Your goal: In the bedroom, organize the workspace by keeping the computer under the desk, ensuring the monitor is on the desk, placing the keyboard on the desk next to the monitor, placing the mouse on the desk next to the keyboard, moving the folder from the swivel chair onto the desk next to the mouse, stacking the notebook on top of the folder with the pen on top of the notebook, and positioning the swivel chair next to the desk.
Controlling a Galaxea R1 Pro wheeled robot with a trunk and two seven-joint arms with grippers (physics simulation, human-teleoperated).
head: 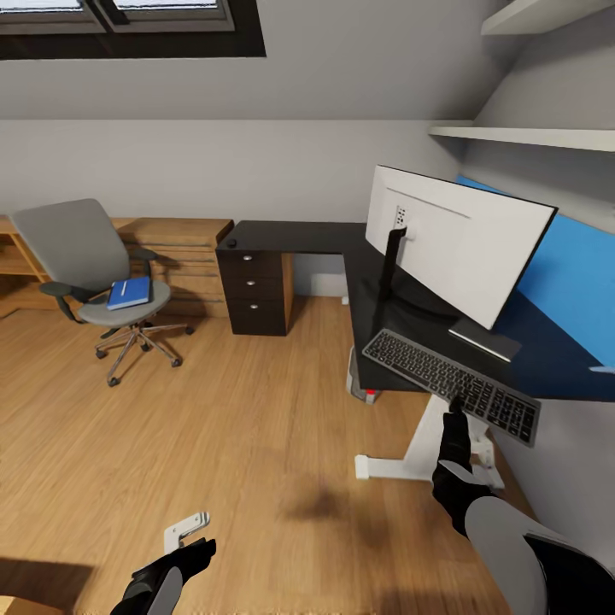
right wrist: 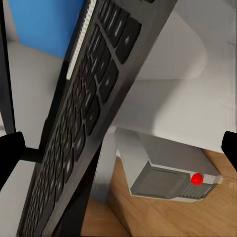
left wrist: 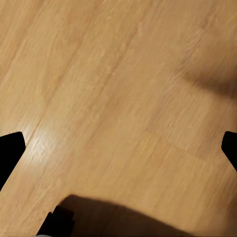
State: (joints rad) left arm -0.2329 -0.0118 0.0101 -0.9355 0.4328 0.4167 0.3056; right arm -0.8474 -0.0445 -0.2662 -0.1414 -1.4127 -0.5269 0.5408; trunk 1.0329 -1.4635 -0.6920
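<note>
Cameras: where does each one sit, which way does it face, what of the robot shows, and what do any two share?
Head view: high on the robot, looking forward and down at the desk, monitor, keyboard, and swivel chair holding the folder; both arms show.
Left wrist view: by the left gripper, facing the wood floor; dark fingers at the edges.
Right wrist view: by the right gripper, facing the keyboard close up and the computer below.
Shared: head and right wrist views both show keyboard and computer.
</note>
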